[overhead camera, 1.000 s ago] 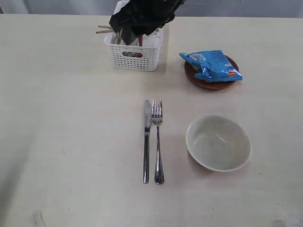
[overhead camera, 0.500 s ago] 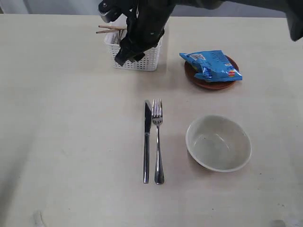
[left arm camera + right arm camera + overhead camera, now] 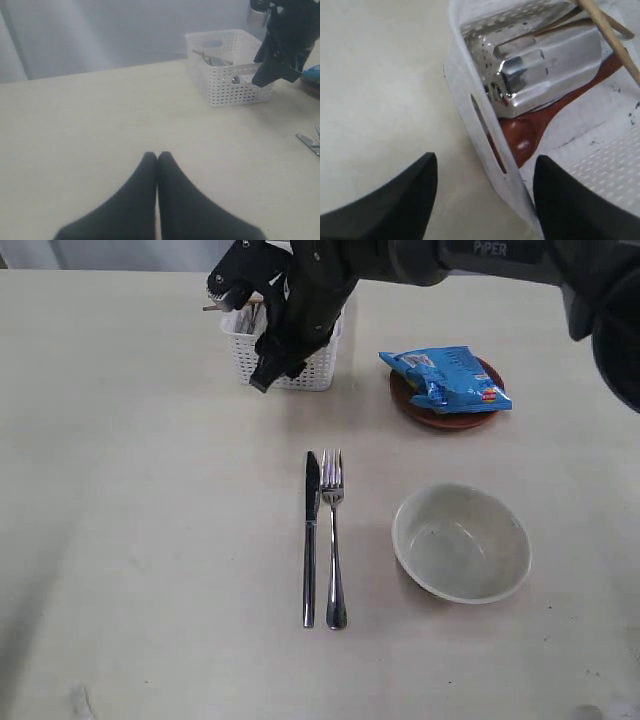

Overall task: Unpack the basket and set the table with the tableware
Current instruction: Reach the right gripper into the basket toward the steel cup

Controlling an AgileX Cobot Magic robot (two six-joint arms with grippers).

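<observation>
The white basket stands at the back of the table. Inside it lie a steel cup, a reddish-brown spoon and chopsticks. My right gripper is open and empty, its fingers astride the basket's near wall, one inside and one outside. In the exterior view it hangs near the middle of the basket's front wall. Knife and fork lie side by side mid-table, with the bowl to their right. My left gripper is shut and empty over bare table, far from the basket.
A blue snack packet lies on the reddish-brown plate to the right of the basket. The right arm stretches over the table's back edge. The left arm is out of the exterior view.
The right gripper has come out from over the basket's inside and moved down to its front wall, still holding nothing. The tableware has not moved.
</observation>
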